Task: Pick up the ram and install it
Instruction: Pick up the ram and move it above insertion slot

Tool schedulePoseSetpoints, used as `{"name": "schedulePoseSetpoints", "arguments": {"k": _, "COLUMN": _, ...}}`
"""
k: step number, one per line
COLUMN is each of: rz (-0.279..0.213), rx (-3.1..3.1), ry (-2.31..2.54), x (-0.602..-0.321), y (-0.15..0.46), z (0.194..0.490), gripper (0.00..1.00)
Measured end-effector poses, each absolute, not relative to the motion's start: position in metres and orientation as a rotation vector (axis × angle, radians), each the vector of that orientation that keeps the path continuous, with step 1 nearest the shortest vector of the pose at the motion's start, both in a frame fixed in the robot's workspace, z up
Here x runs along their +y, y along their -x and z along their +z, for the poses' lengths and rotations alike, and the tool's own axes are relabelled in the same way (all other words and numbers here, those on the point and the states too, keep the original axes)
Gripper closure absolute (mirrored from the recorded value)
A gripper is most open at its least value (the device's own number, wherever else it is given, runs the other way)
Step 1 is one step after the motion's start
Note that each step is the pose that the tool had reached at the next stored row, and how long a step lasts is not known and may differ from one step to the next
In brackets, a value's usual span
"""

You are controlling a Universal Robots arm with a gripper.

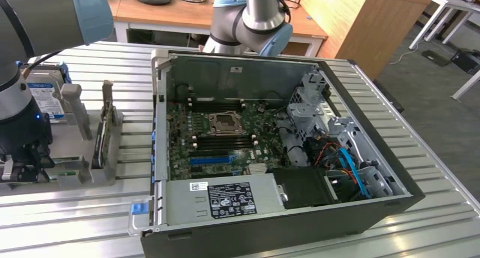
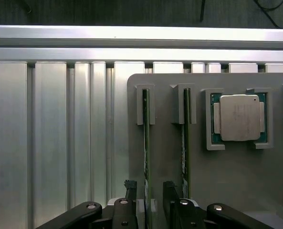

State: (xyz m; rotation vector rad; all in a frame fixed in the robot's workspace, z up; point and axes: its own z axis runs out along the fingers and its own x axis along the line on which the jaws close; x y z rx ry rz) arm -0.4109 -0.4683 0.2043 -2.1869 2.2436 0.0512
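**Pick-up step:** the gripper hangs over the grey holder, its jaws released and standing on both sides of the ram, not yet pressing it.

The ram stands on its edge in a slot of the holder, well apart from the open computer case, so the installing is not yet begun. In my judgement the grasp calls for an even, centred closing on the thin board, without pushing it sideways. I count two memory sticks, the ram and a second stick near it, one processor and one gripper.
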Motion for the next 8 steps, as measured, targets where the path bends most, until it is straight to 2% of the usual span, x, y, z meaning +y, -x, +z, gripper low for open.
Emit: {"name": "schedulePoseSetpoints", "arguments": {"k": 8, "rz": 0.051, "rx": 2.244, "ry": 2.187, "x": -0.4683, "y": 0.4108, "z": 0.2034, "gripper": 0.64}}
